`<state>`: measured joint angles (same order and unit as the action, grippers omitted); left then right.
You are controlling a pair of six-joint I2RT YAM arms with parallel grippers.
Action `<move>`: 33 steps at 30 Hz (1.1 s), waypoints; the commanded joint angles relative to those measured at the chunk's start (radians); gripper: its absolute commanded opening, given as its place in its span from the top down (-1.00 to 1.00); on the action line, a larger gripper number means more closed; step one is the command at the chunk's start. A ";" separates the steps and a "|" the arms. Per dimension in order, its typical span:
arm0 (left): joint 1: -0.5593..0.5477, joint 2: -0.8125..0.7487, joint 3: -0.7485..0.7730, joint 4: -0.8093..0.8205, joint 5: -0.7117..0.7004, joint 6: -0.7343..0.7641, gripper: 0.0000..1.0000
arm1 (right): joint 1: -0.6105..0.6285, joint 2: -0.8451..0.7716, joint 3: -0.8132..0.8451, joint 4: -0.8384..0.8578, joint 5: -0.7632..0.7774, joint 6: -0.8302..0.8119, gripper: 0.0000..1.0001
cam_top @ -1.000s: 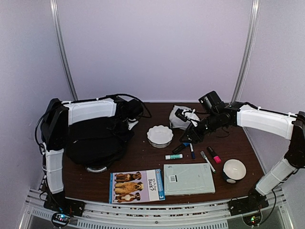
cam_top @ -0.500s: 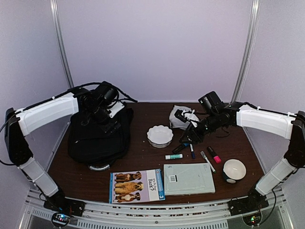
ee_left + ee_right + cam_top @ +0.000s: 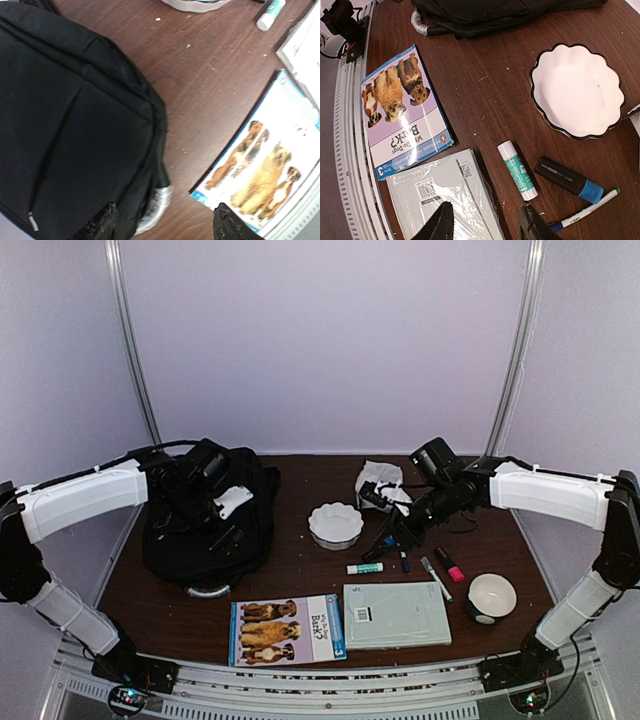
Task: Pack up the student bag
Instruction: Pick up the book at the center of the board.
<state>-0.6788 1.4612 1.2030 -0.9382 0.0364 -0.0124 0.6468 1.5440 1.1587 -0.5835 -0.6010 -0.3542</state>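
The student bag [image 3: 185,540] is a large black backpack lying flat at the table's left, its silvery-grey handle [image 3: 205,591] toward the near edge. My left gripper [image 3: 222,530] hovers over the bag's front part, open. In the left wrist view the left gripper [image 3: 166,227] stands wide, one fingertip over the bag [image 3: 75,120], the handle [image 3: 157,207] below the gap, nothing held. My right gripper [image 3: 388,540] hangs open over the pens. In the right wrist view the right gripper [image 3: 487,227] is above a grey wrapped packet [image 3: 445,200], beside a glue stick [image 3: 518,170].
A dog book [image 3: 287,629] and the grey packet [image 3: 396,614] lie at the near edge. A white scalloped bowl [image 3: 335,523] sits mid-table, with the glue stick [image 3: 365,568], a blue highlighter [image 3: 568,180], a pen [image 3: 435,578], a pink highlighter [image 3: 449,565], a round white dish [image 3: 491,598] and crumpled white material [image 3: 385,485].
My left gripper went from shut at the bag's far right to open, and the arm swung out and came over the bag's front. The right gripper shifted slightly left.
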 commanded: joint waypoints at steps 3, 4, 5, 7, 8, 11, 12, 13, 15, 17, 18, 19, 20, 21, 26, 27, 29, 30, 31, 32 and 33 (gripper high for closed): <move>-0.013 -0.049 -0.068 0.075 0.151 -0.177 -0.31 | 0.077 -0.003 0.006 -0.084 0.070 -0.096 0.12; -0.015 -0.060 -0.092 0.092 0.161 -0.220 -0.31 | 0.097 -0.007 0.004 -0.097 0.091 -0.116 0.12; -0.015 -0.074 -0.121 0.115 0.185 -0.259 -0.31 | 0.126 -0.009 0.002 -0.107 0.115 -0.132 0.13; -0.020 -0.091 -0.172 0.153 0.217 -0.322 -0.31 | 0.181 -0.008 -0.007 -0.122 0.153 -0.164 0.13; -0.022 -0.095 -0.190 0.160 0.221 -0.347 -0.31 | 0.212 -0.007 -0.015 -0.122 0.167 -0.173 0.13; -0.022 -0.087 -0.226 0.163 0.224 -0.401 -0.30 | 0.311 0.009 -0.022 -0.117 0.213 -0.187 0.14; -0.022 -0.084 -0.237 0.164 0.227 -0.415 -0.29 | 0.346 0.016 -0.020 -0.113 0.234 -0.186 0.14; -0.022 -0.083 -0.253 0.168 0.230 -0.431 -0.28 | 0.385 0.025 -0.019 -0.107 0.258 -0.184 0.15; -0.026 -0.095 -0.303 0.186 0.231 -0.460 -0.26 | 0.458 0.044 -0.025 -0.082 0.312 -0.183 0.17; -0.028 -0.122 -0.361 0.207 0.224 -0.504 -0.25 | 0.524 0.066 -0.034 -0.049 0.368 -0.183 0.18; -0.029 -0.140 -0.390 0.226 0.226 -0.521 -0.25 | 0.562 0.081 -0.038 -0.035 0.390 -0.184 0.18; -0.028 -0.157 -0.417 0.242 0.229 -0.536 -0.25 | 0.586 0.096 -0.044 -0.018 0.408 -0.185 0.18; -0.029 -0.172 -0.436 0.258 0.230 -0.549 -0.25 | 0.606 0.114 -0.047 -0.003 0.422 -0.186 0.18; -0.029 -0.184 -0.454 0.270 0.223 -0.561 -0.25 | 0.624 0.132 -0.051 0.014 0.439 -0.185 0.18; -0.029 -0.187 -0.497 0.345 0.237 -0.598 -0.26 | 0.671 0.203 -0.045 0.062 0.472 -0.178 0.13; -0.028 -0.181 -0.502 0.364 0.248 -0.610 -0.26 | 0.672 0.212 -0.041 0.066 0.477 -0.178 0.13; -0.030 -0.157 -0.510 0.395 0.277 -0.628 -0.25 | 0.673 0.222 -0.038 0.071 0.486 -0.178 0.13; -0.028 -0.150 -0.513 0.406 0.284 -0.633 -0.25 | 0.673 0.222 -0.040 0.074 0.488 -0.180 0.13; -0.029 -0.146 -0.514 0.411 0.279 -0.638 -0.25 | 0.673 0.222 -0.045 0.079 0.489 -0.184 0.14; -0.029 -0.142 -0.515 0.414 0.266 -0.639 -0.25 | 0.674 0.219 -0.050 0.085 0.490 -0.188 0.14; -0.029 -0.136 -0.514 0.416 0.256 -0.640 -0.25 | 0.673 0.221 -0.057 0.091 0.491 -0.192 0.15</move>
<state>-0.7025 1.3045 0.6983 -0.6010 0.2852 -0.6159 1.3163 1.7638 1.1206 -0.5396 -0.1516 -0.5293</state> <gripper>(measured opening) 0.624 0.431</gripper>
